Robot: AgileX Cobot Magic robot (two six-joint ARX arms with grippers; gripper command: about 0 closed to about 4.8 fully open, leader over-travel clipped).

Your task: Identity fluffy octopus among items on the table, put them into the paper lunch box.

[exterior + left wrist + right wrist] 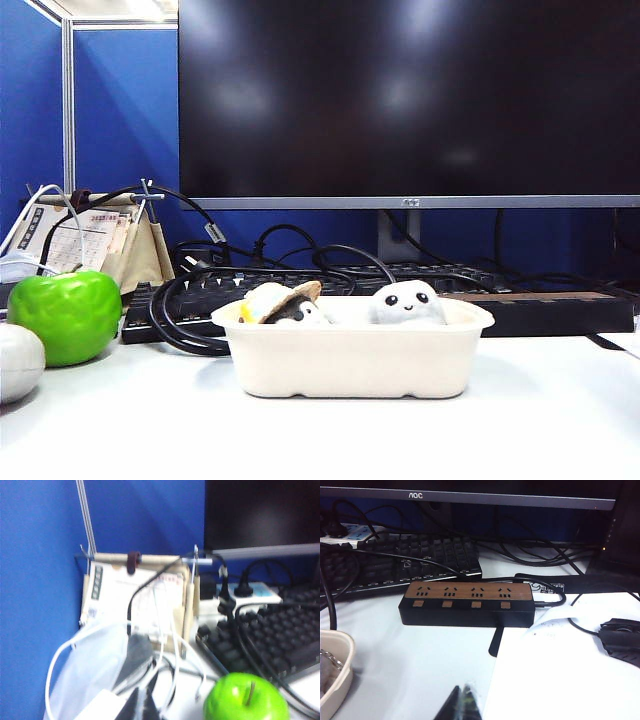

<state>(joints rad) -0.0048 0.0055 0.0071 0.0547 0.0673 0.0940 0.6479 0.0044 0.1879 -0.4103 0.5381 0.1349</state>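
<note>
Two plush toys sit inside the paper lunch box [355,365], a matte off-white pulp tray with rounded corners and a flared rim, standing on the smooth white table [520,420]. On its right half the fluffy octopus [406,303] shows only a soft grey round head with black dot eyes; its tentacles are hidden by the wall. Beside it a straw-hatted plush [280,303] leans over, mostly hidden. At the left a glossy green apple [66,315] stands by a pale round object [18,362] cut off by the edge. Behind lie a black keyboard [300,290], looping cables and a dark monitor [400,100]. Both grippers are pressed together and empty: the left gripper [142,707] near the apple, the right gripper [461,705] over bare table, each only partly visible.
</note>
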